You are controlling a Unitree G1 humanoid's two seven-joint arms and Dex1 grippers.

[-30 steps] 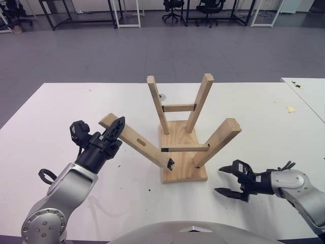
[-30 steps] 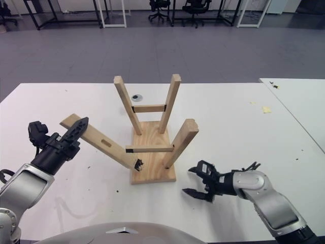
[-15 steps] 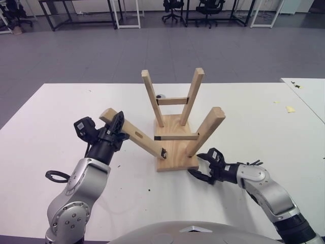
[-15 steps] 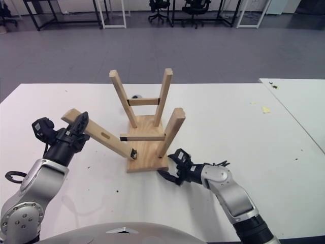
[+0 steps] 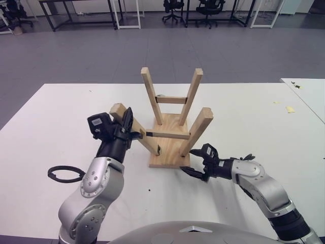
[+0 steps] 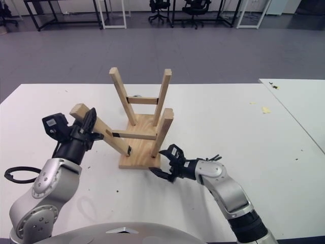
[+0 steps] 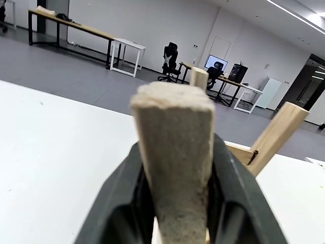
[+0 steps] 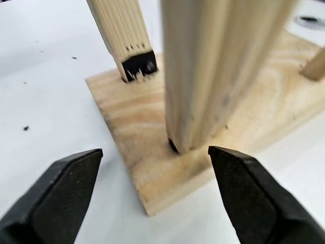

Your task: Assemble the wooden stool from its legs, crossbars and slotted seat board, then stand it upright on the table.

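On the table (image 5: pixel 61 117) we see the left gripper (image 5: pixel 127 126) clenched on the slanted leg (image 5: pixel 148 144) of the upturned stool (image 5: pixel 172 100). The right wrist view reveals the right gripper (image 8: pixel 155 168) released, flanking the seat board (image 8: pixel 137 117) at its corner.

A white desk (image 5: pixel 61 117) carries the work, and a few dark specks (image 5: pixel 149 190) lie scattered on its near part. A small round disc (image 5: pixel 161 96) lies on it just behind the stool (image 5: pixel 172 151). To the right, apart from it, stands a second white desk (image 5: pixel 310 96) with a yellow scrap (image 5: pixel 290 109) on top. Beyond is grey floor (image 5: pixel 152 51). At the far end stand two black office chairs (image 5: pixel 173 6), a white-framed table (image 5: pixel 127 15) and a black-framed one (image 5: pixel 61 12). A lit monitor (image 7: pixel 217 64) stands on a far desk.
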